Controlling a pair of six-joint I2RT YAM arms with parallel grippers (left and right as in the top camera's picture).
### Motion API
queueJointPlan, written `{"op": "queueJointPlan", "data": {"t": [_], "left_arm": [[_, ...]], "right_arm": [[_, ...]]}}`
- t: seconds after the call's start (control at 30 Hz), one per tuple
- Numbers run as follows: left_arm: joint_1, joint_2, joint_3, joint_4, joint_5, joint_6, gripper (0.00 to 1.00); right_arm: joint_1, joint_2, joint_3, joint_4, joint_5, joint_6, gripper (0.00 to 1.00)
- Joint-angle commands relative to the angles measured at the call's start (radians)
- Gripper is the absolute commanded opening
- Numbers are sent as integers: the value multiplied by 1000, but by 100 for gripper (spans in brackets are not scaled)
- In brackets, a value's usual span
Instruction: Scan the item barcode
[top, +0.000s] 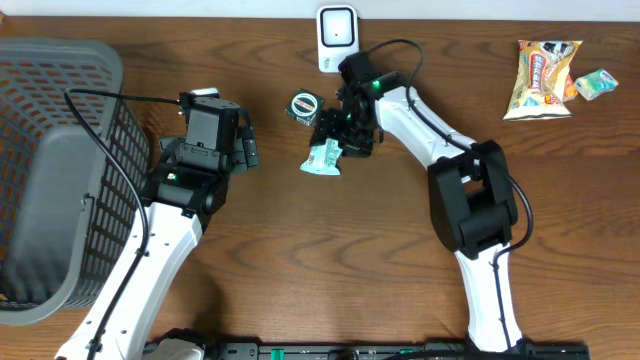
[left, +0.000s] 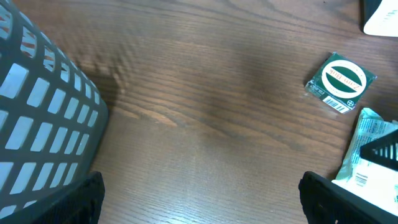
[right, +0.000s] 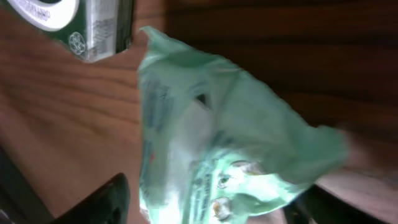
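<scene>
Mint packet (top: 323, 160) sits between the right gripper (top: 342, 138) fingers, near the scanner (top: 338, 38) — clamped or loose, cannot tell. Left gripper (top: 247, 145) wide open, empty. Scan looks undone — barcode not yet presented.

readable text: none | green box (left: 341, 79): barcode, oval logo blurred | mint pouch (right: 236, 143): print blurred

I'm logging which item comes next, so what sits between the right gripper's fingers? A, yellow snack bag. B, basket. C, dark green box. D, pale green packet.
D: in the right wrist view the pale green packet fills the space between the fingers of the right gripper.
</scene>
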Motion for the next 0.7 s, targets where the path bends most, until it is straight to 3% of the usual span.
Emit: {"op": "queueJointPlan", "data": {"t": [0.0,0.3,0.5,0.67], "left_arm": [[3,-5,3,0,-17,13,98],[3,-5,3,0,-17,13,98],[3,-5,3,0,-17,13,97],[3,-5,3,0,-17,13,98]], "right_arm": [[1,33,-38,0,13,-7,56],[-26,24,-1,6,-159,-93,1],[-75,-31,-1,5,-298,-154,1],[-137,-141,-1,10,-545,-325,1]]}}
